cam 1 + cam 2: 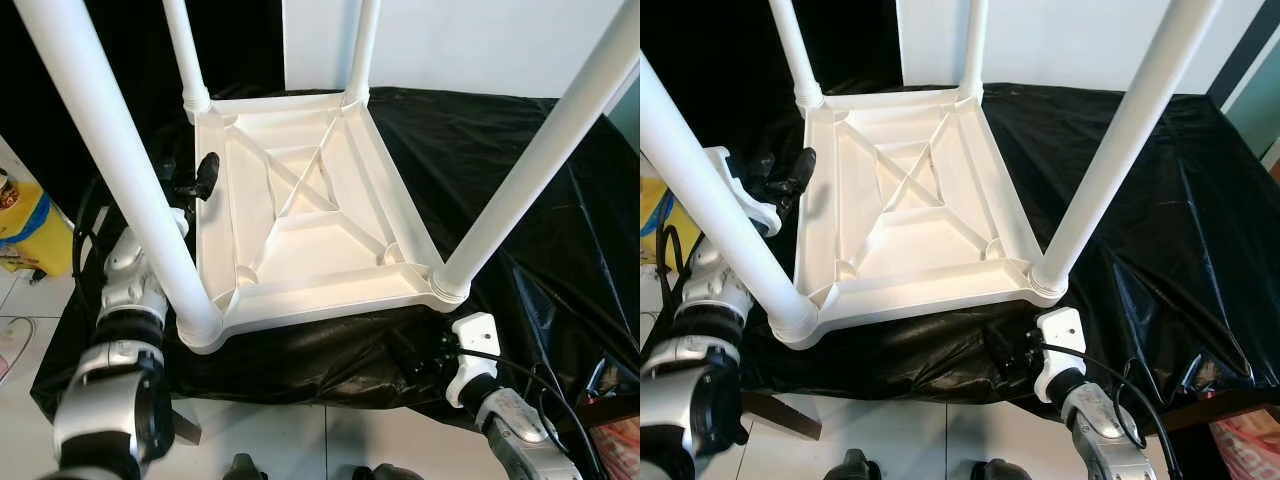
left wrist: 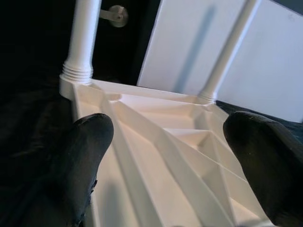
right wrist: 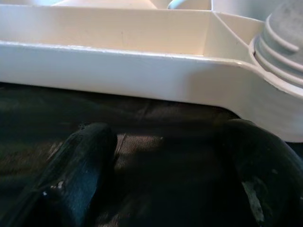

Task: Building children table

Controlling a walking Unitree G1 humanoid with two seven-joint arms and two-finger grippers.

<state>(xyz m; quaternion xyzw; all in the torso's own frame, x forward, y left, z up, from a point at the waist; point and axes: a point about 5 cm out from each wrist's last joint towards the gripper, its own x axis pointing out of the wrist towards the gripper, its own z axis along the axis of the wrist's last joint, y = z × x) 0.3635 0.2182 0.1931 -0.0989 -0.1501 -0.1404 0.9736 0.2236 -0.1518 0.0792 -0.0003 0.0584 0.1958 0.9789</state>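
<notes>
Left eye view: ribbed white plastic table

A white plastic children's table is seen upside down on a black plastic sheet, its ribbed underside exposed and four round legs standing upward at the corners.

Home room: tiled floor, white wall, black plastic sheet as work surface.
</notes>
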